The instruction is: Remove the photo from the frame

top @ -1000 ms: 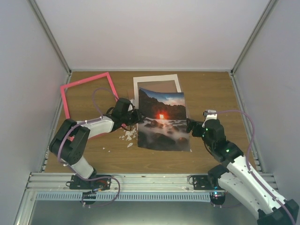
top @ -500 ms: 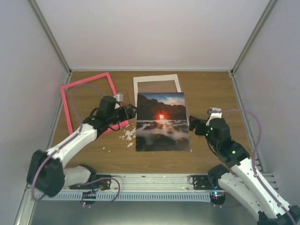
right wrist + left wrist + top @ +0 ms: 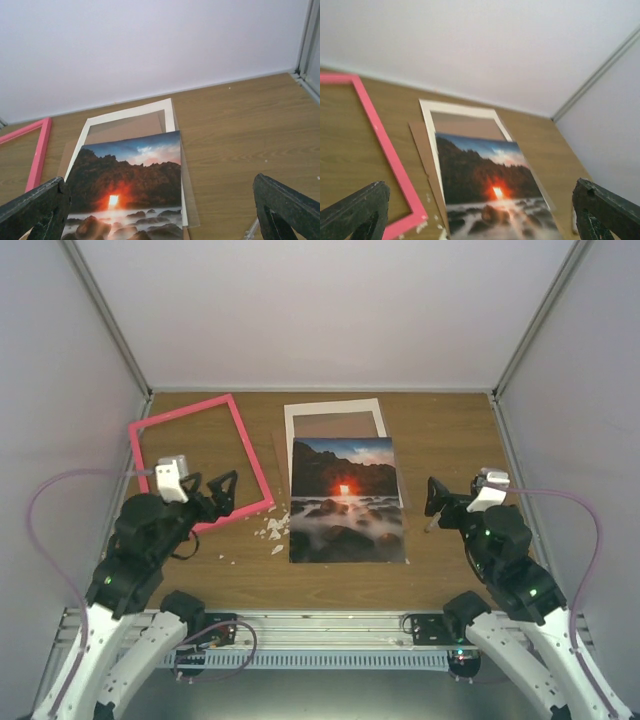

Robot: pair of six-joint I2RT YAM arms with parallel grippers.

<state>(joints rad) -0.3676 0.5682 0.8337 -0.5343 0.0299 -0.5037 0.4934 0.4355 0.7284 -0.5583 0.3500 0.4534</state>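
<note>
On the wooden table (image 3: 450,440), far left: the pink frame (image 3: 182,412), lying flat. Centre: white mat board (image 3: 334,405) over brown backing board (image 3: 279,455), overlapped by the photo (image 3: 345,510). Flanking: left gripper (image 3: 218,495) and right gripper (image 3: 438,505), spread wide, holding nothing. White crumbs (image 3: 272,530) between frame and photo.

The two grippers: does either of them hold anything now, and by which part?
Nothing is held. The left gripper and the right gripper are both open and empty; the photo lies flat on the table, beside the frame, untouched.
</note>
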